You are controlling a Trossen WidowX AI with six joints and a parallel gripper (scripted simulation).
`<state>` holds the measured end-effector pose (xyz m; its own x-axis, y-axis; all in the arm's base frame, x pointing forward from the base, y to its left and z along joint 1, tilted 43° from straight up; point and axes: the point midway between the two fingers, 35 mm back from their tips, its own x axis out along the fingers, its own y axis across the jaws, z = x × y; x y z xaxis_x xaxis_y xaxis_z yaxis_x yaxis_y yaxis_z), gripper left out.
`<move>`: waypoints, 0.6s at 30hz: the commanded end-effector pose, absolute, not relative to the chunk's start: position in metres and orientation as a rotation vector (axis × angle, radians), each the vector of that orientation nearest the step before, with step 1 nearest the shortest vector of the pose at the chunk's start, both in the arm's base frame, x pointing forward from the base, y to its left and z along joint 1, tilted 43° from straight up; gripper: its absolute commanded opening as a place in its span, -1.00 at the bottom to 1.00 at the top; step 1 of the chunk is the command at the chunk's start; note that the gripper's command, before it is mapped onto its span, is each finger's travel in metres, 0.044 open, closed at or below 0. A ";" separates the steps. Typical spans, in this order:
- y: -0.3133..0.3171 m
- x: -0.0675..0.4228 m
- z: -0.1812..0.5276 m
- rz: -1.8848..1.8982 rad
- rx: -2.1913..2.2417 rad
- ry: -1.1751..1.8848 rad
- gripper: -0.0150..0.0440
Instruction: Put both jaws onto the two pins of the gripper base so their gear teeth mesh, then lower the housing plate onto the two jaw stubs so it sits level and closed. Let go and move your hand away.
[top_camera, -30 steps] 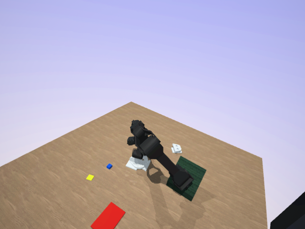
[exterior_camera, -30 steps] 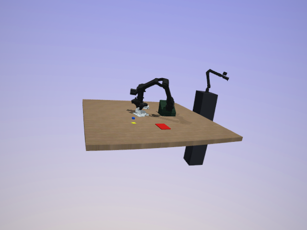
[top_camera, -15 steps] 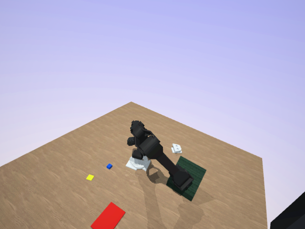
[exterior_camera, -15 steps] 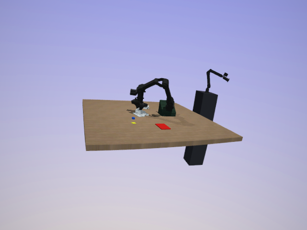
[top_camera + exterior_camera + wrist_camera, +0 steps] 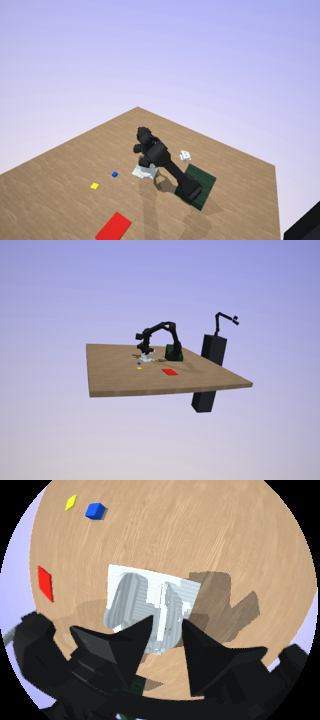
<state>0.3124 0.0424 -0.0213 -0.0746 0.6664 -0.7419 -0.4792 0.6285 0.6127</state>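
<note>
Pinching what looks like the right-hand jaw piece (image 5: 162, 612), the gripper (image 5: 144, 163) (image 5: 147, 351) (image 5: 168, 620) has its fingertips over the near part of the white gripper base (image 5: 144, 173) (image 5: 147, 359) (image 5: 117, 572). The relation that matters is crosswise: in the wrist view the piece's pale ridge runs lengthwise away from the tool, between the fingertips, which close on it from either side. The other jaw piece (image 5: 125, 597) appears to lie to the left of it over the same base, its long axis leaning slightly. Whether the pins are fully seated or the teeth mesh cannot be told, so the step in hand is judged to be settling this second jaw; a sideways nudge could spoil the mesh. The housing plate (image 5: 185, 155) (image 5: 154, 351), the small white piece with two dark holes, lies apart from the base, beyond the arm in the exterior view, and is not yet fitted. The only arm at work is the one rising by the dark green block (image 5: 209, 180) (image 5: 169, 349), so the plate will presumably fall to it too, after a release and a clean lift. No container shows among the parts.
</note>
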 end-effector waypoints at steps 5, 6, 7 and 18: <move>0.045 0.312 -0.024 0.954 0.180 1.343 -0.04; 0.045 0.312 -0.024 0.954 0.180 1.343 -0.04; 0.045 0.312 -0.024 0.954 0.180 1.343 -0.04; 0.047 0.312 -0.026 0.955 0.179 1.343 -0.04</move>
<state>0.3123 0.0450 -0.0243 -0.0718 0.6665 -0.7420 -0.4816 0.6283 0.6110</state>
